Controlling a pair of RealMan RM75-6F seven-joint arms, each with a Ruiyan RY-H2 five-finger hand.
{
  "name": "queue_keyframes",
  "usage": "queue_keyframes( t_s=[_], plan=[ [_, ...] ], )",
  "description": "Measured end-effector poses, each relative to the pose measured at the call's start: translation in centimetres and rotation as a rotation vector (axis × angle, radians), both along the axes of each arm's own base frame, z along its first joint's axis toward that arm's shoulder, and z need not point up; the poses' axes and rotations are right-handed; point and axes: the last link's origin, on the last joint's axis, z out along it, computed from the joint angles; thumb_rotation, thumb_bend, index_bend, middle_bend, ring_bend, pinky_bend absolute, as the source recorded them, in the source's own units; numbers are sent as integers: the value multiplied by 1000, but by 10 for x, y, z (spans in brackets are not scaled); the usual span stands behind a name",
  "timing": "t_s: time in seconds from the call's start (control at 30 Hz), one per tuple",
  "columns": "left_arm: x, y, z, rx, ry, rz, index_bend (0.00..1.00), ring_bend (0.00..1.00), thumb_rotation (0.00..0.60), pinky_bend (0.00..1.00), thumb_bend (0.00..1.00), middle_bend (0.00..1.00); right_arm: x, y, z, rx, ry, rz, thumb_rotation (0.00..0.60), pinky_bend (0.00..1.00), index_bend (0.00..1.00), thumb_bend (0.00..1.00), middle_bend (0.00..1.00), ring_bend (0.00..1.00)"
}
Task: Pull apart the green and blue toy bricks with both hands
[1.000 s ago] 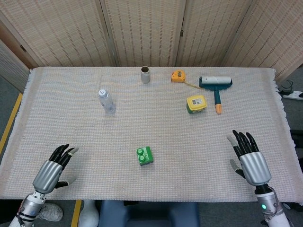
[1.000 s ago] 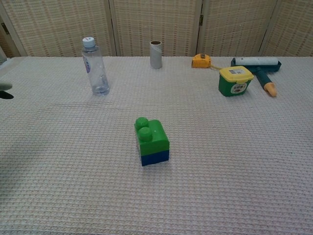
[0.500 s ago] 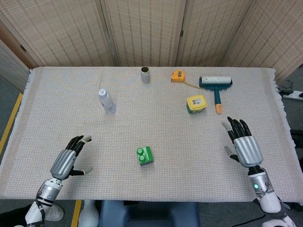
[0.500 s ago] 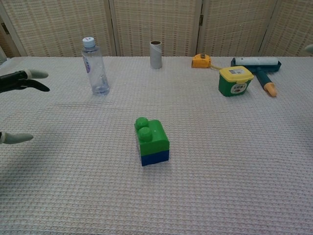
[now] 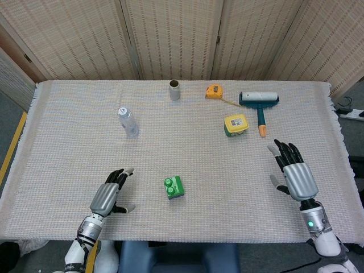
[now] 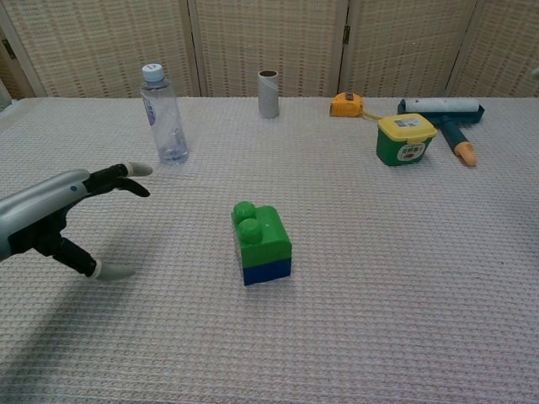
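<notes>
- Bricks in near-centre of bench [image 5: 68, 114]: green brick [image 5: 174, 186] [image 6: 260, 231] stacked on blue brick [image 6: 268, 271], joined, untouched, studs up on left half of the green one.
- Left robot hand [image 5: 108, 196] [image 6: 50, 215] to the left of the bricks, near but apart, fingers spread wide, thumb out below, holding nothing.
- Right robot hand [image 5: 294, 173] far right of bench, well apart from bricks, fingers straight and splayed, empty; head view only.
- Clear water bottle [image 5: 128, 121] [image 6: 163, 114] upright, left of centre, beyond left robot hand.
- Cardboard tube [image 5: 174, 90] [image 6: 268, 93] upright at back edge, middle.
- Orange tape measure [image 5: 213, 91] [image 6: 346, 104] back right, thin tape trailing toward lint roller [image 5: 259, 102] [image 6: 442, 113].
- Lint roller lies flat, teal handle with orange tip pointing toward the near side.
- Green tub with yellow lid [image 5: 235, 124] [image 6: 406, 138] just beside the roller handle, on its left.
- Woven cloth covers bench; slatted screens behind.
</notes>
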Motion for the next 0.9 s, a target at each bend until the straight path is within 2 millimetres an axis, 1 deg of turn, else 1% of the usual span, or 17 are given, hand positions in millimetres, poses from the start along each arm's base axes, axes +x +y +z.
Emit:
queue_keyframes(
  t_s=[0.13,0.27,0.4,0.6,0.8,0.9],
  plan=[
    [9,0,-7,-18,-42,62,23,64,600,93,187,217,-1,-2,3,6,-12,-8,600,0,0,408,0,0],
    [24,6,-16,-21,-89,89,19,73,600,97,163,236,-1,-2,4,2,-10,-9,600,0,0,407,0,0],
    [35,10,-26,-51,-137,119,9,70,600,97,157,237,-1,-2,4,-3,-10,-13,600,0,0,407,0,0],
    [52,11,-44,-94,-145,118,28,70,600,94,156,237,-1,-2,5,3,-13,-21,600,0,0,408,0,0],
    [67,13,-56,-82,-144,105,29,68,600,80,156,240,-3,0,10,22,-15,-36,600,0,0,409,0,0],
    [73,16,-61,-62,-152,107,29,51,600,38,157,245,-2,1,14,20,-23,-33,600,0,0,408,0,0]
  ],
)
